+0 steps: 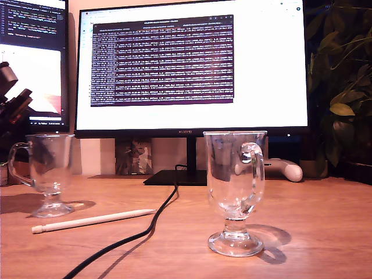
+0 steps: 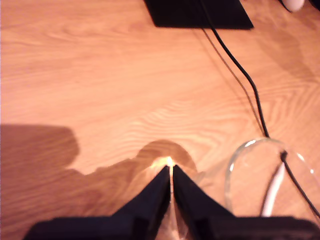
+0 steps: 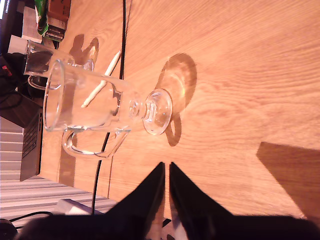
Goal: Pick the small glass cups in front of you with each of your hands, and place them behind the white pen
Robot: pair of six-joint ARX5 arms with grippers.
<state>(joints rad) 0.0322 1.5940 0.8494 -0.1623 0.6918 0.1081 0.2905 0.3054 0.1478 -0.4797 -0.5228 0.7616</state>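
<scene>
Warm wooden bench point(image 1: 325, 221) runs under a lit monitor point(image 1: 192, 64). My first claw point(image 2: 171, 172) is pressed together beside one glass cup's rim point(image 2: 250, 150), empty. My second claw point(image 3: 166, 170) is likewise pinched together, near the other cup point(image 3: 100, 107). That cup stands ahead of the white pen point(image 1: 93, 220); its twin point(image 1: 49, 168) stands behind. Glass looks stiff, slippery, breakable: grip the bowl or handle gently.

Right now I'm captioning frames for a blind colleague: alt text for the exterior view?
Two clear glass mugs stand upright on a wooden desk, one near the camera, one toward the exterior view's left behind a white pen. A black cable crosses between them, below a lit monitor.
</scene>
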